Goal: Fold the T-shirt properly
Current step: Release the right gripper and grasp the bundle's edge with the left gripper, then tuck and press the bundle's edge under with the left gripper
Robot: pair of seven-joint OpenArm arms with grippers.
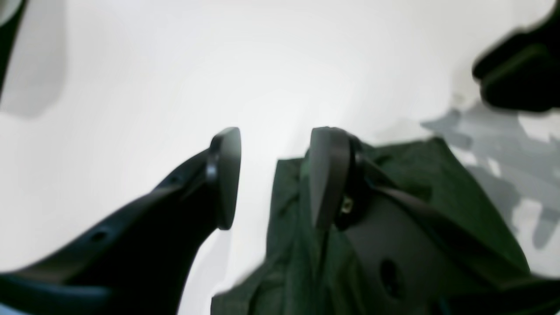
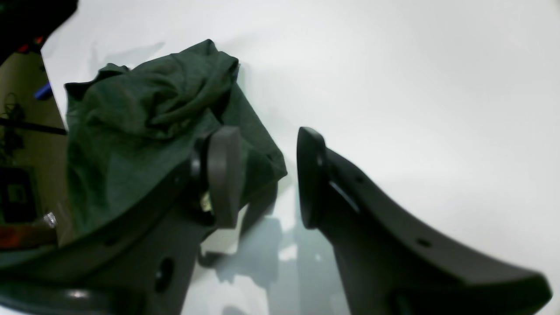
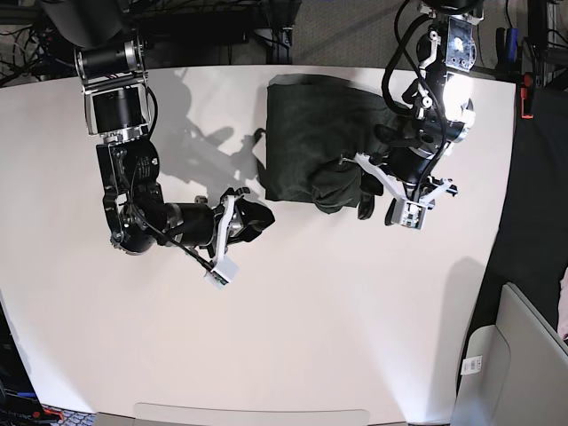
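I see the shirt (image 3: pixel 306 133) bunched on the white bench (image 3: pixel 311 319), up toward 12 o'clock of the base view, with a rumpled lump at its 5 o'clock corner. My left hand (image 1: pixel 273 179) is at that lump, its two pads parted with bare bench between them and both well above the cloth; it grips nothing. My right hand (image 2: pixel 269 177), off the shirt's 8 o'clock corner, is half open and empty.

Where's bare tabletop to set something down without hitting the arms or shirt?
Free: the table's whole near half, below both grippers, plus the far-left corner strip. Crowded: the far middle, where the T-shirt lies between the left gripper and right gripper.
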